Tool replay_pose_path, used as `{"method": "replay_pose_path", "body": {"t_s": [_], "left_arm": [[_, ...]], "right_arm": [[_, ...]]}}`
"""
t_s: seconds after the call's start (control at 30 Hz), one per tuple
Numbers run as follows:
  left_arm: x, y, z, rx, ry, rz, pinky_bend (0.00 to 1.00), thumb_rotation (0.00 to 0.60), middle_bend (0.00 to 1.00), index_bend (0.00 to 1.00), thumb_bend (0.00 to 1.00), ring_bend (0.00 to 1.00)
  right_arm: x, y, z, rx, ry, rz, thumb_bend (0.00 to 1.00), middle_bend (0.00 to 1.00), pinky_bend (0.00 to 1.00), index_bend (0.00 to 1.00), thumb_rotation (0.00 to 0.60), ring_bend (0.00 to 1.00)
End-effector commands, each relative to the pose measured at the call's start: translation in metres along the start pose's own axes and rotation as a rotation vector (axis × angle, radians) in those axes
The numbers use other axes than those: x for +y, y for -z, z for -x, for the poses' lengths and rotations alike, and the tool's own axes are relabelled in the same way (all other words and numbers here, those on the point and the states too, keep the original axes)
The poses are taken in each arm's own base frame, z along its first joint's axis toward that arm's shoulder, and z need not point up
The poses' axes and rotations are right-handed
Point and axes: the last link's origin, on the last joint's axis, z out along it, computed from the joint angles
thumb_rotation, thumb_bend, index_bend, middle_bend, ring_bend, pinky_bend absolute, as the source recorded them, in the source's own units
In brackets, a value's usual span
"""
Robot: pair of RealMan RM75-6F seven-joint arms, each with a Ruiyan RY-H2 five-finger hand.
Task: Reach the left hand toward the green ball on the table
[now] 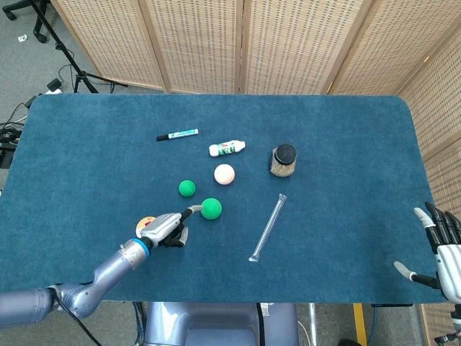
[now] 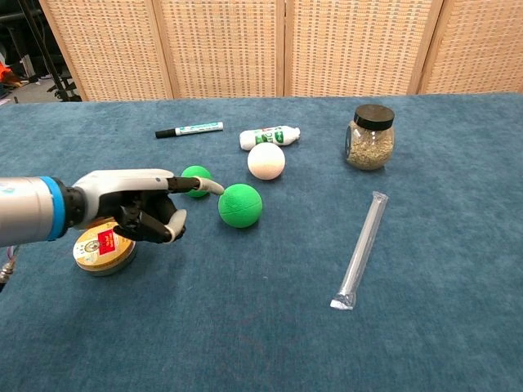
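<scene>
Two green balls lie mid-table: a larger one (image 1: pixel 211 208) (image 2: pixel 240 205) and a smaller one (image 1: pixel 187 188) (image 2: pixel 194 173) behind and left of it. My left hand (image 1: pixel 167 229) (image 2: pixel 135 204) hovers just left of the larger ball and holds nothing. One finger stretches toward the ball and its tip is right at the ball's left side; I cannot tell if it touches. The other fingers are curled under. In the chest view that finger crosses in front of the smaller ball. My right hand (image 1: pixel 439 249) hangs at the table's near right corner, fingers spread and empty.
A round tin (image 1: pixel 145 225) (image 2: pixel 102 249) lies under the left hand, partly hidden. Behind the balls are a white ball (image 2: pixel 266 161), a glue tube (image 2: pixel 269 136) and a marker (image 2: pixel 189 129). A jar (image 2: pixel 369 137) and a clear tube (image 2: pixel 360 248) lie to the right.
</scene>
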Motion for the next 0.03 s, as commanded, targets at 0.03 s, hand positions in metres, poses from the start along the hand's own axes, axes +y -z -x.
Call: {"method": "replay_pose_path", "body": {"t_s": [0.03], "left_arm": [[0.0045,-0.0014,-0.0005,0.024,-0.005,0.01,1.0,0.6,0.94,0.0,0.94,1.0]], "right_arm": [[0.0009,-0.0004,-0.0002,0.0,-0.001,0.003,0.0,0.0,0.0,0.0,0.6,0.0]]}}
